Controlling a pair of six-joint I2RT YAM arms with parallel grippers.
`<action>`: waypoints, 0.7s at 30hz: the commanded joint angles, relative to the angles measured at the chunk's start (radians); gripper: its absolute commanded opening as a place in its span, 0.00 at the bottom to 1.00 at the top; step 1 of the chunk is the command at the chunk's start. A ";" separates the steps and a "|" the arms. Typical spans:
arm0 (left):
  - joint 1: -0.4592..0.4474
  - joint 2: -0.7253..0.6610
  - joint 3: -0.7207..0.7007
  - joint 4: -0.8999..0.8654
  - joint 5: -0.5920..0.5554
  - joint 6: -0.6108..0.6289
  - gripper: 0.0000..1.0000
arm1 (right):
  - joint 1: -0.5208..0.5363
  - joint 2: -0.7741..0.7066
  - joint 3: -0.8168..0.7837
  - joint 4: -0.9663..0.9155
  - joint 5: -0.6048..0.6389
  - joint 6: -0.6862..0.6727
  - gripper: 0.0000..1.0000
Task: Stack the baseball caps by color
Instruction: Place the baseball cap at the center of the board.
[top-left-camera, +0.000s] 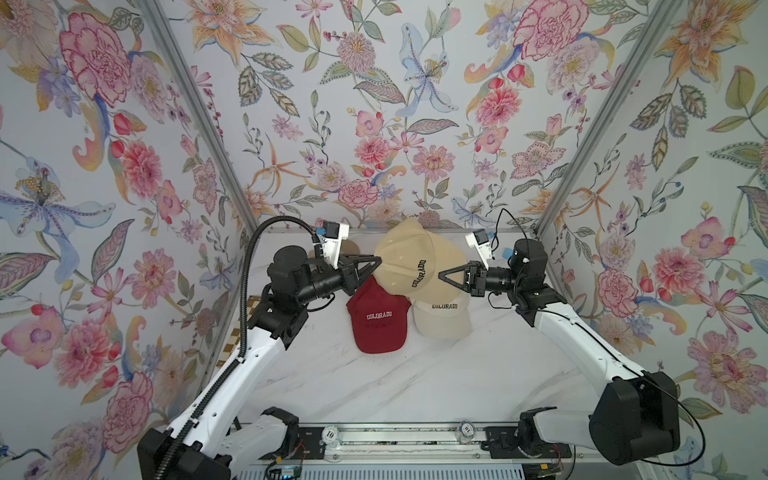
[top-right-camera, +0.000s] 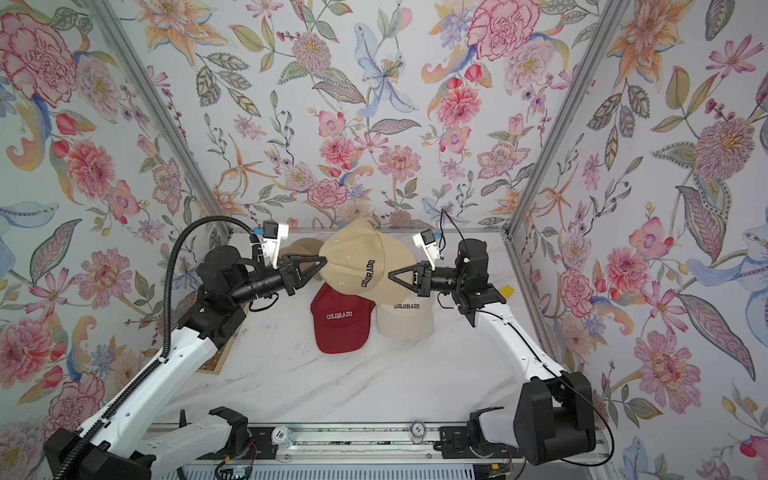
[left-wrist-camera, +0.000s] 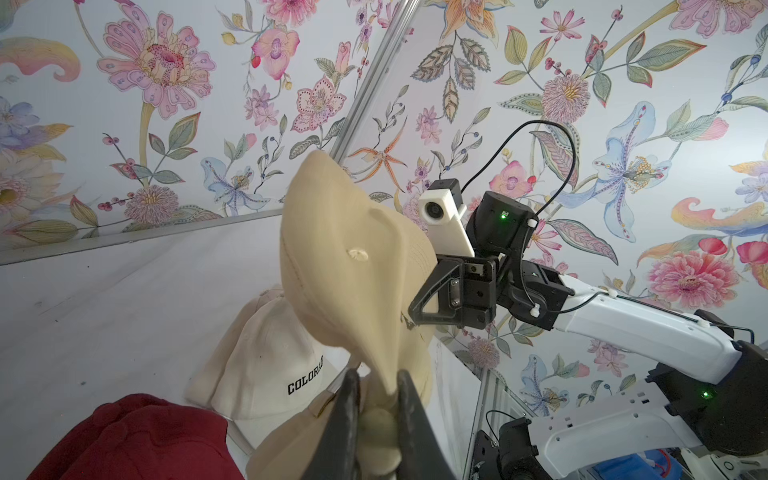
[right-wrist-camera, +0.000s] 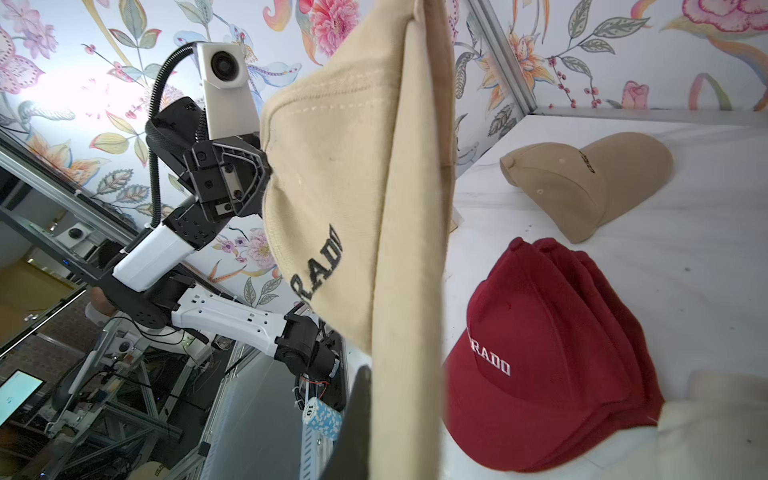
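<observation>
A tan baseball cap (top-left-camera: 415, 257) (top-right-camera: 365, 262) hangs in the air between both arms. My left gripper (top-left-camera: 378, 261) (top-right-camera: 324, 262) (left-wrist-camera: 378, 378) is shut on the back of its crown (left-wrist-camera: 353, 270). On the opposite side, my right gripper (top-left-camera: 441, 274) (top-right-camera: 390, 275) (right-wrist-camera: 395, 386) is shut on its brim (right-wrist-camera: 407, 291). Below it on the table lie stacked dark red caps (top-left-camera: 378, 320) (top-right-camera: 343, 320) (right-wrist-camera: 552, 357) and a cream cap (top-left-camera: 442, 322) (top-right-camera: 405, 322) (left-wrist-camera: 270, 361), side by side. Another tan cap (top-right-camera: 301, 245) (right-wrist-camera: 582, 178) rests at the back left, partly hidden by my left gripper.
A checkered wooden board (top-left-camera: 232, 336) (top-right-camera: 224, 357) lies at the table's left edge under my left arm. Two poker chips (top-left-camera: 330, 434) (top-left-camera: 466, 428) sit on the front rail. Floral walls close in the back and both sides.
</observation>
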 joint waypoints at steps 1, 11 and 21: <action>0.059 -0.037 0.075 0.046 -0.011 0.024 0.00 | -0.044 -0.028 -0.019 0.071 -0.020 0.038 0.00; 0.068 0.018 0.163 -0.082 -0.002 0.105 0.00 | -0.047 -0.021 0.004 -0.049 0.043 -0.013 0.10; 0.005 0.101 0.324 -0.316 -0.214 0.195 0.00 | -0.051 -0.053 0.055 -0.203 0.237 -0.109 0.64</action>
